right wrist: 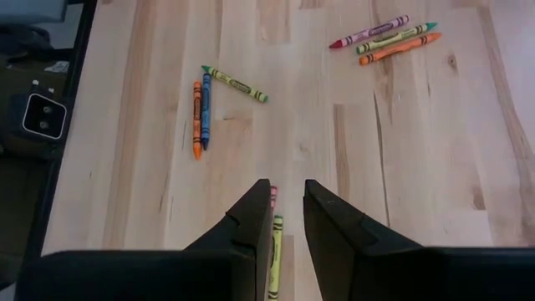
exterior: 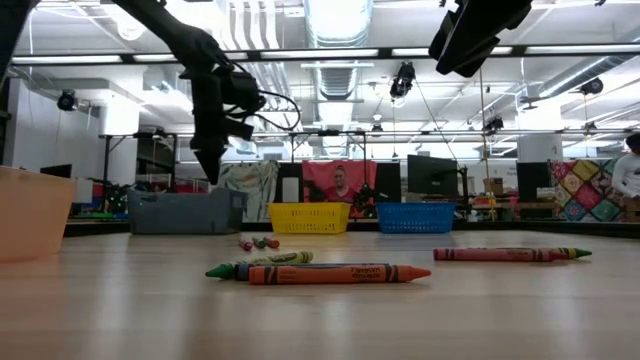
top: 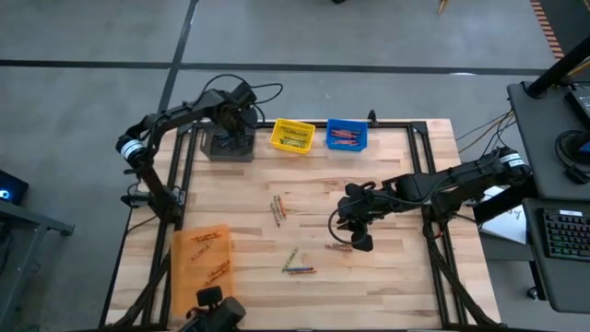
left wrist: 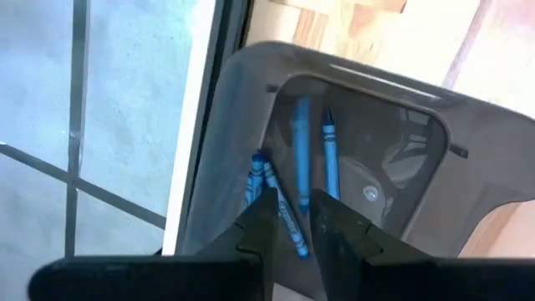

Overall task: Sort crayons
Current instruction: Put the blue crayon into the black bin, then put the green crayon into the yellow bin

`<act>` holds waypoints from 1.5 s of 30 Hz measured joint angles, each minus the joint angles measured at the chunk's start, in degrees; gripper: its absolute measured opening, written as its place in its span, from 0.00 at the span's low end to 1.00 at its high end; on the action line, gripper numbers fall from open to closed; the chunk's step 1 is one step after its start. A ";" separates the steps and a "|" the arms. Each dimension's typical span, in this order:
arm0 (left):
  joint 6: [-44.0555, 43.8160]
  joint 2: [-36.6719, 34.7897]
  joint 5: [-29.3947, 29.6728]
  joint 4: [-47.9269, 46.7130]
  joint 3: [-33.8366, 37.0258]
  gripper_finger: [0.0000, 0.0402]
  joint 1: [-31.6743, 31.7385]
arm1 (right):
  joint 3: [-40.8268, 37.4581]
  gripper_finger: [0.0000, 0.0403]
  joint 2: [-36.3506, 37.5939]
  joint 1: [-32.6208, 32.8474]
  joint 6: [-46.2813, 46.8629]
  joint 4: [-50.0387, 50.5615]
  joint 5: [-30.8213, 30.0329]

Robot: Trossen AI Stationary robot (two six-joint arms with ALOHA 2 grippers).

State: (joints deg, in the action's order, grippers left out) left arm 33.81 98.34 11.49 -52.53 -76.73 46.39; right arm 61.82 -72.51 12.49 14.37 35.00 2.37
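Note:
Loose crayons lie flat on the wooden table in small groups [top: 278,210], [top: 297,266], [top: 339,246]. My left gripper [left wrist: 297,221] hangs over the grey bin [top: 230,146] at the table's far left, pointing down, its fingers a little apart. Several blue crayons [left wrist: 326,155] lie inside that bin; one [left wrist: 299,155] shows blurred below the fingertips. My right gripper [right wrist: 288,217] stays high over the table's middle right, open by a narrow gap and holding nothing. A red crayon [right wrist: 273,196] and a yellow-green crayon [right wrist: 277,242] lie on the table under it.
A yellow bin [top: 292,136] and a blue bin [top: 347,136], each holding crayons, stand at the far edge. An orange bin [top: 201,258] sits at the near left. An orange crayon [exterior: 340,274] and a green one [exterior: 260,262] lie nearest the front.

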 joint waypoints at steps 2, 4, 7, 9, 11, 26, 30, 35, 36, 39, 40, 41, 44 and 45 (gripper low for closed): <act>0.12 -0.15 0.00 0.06 -0.39 0.15 0.04 | 0.00 0.16 0.00 0.00 0.02 -0.10 -0.02; 0.16 -0.46 0.02 -0.04 -0.42 0.17 0.16 | 0.00 0.16 0.00 0.00 0.02 -0.20 -0.02; -0.36 -0.87 0.00 -0.13 -0.42 0.19 0.17 | 0.00 0.16 0.00 0.00 0.00 -0.23 -0.04; -1.49 -1.36 -0.01 -0.18 -0.42 0.19 0.16 | 0.00 0.16 0.00 0.00 -0.01 -0.43 -0.51; -3.72 -2.23 -0.02 -0.15 -0.42 0.19 0.03 | 0.00 0.16 0.00 0.00 -0.01 -0.62 -0.93; -24.82 -24.94 -15.54 13.78 9.92 0.19 -9.70 | 0.00 0.16 -0.36 -0.04 7.28 -2.32 -7.04; -28.84 -32.12 -15.53 21.44 16.33 0.19 -15.76 | 0.00 0.16 -2.03 -0.02 10.84 -2.27 -6.93; -33.77 -38.86 -15.37 29.93 23.06 0.19 -22.46 | 0.79 0.16 -5.69 -0.02 15.21 1.67 -3.82; -34.75 -39.94 -15.27 31.37 24.30 0.19 -23.69 | 0.90 0.16 -6.40 -0.02 16.03 2.70 -2.66; -37.25 -42.82 -15.19 34.69 27.89 0.19 -26.98 | 1.52 0.16 -8.20 0.14 18.07 6.30 -0.22; -38.01 -43.63 -15.18 36.14 29.10 0.19 -27.97 | 1.60 0.16 -8.65 0.27 18.79 7.52 0.23; -38.67 -44.35 -15.11 37.20 30.26 0.19 -28.78 | 1.60 0.16 -9.07 0.42 19.08 8.84 0.75; -40.87 -46.15 -15.02 41.31 33.44 0.19 -30.74 | 1.60 0.16 -9.86 1.14 19.08 11.75 1.02; -41.60 -46.57 -15.00 42.28 34.30 0.19 -31.16 | 1.60 0.16 -9.98 1.41 19.08 13.23 1.09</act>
State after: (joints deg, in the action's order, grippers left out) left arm -7.79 51.76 -3.51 -10.25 -42.43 15.24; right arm 63.42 -82.49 13.90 33.45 48.23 3.46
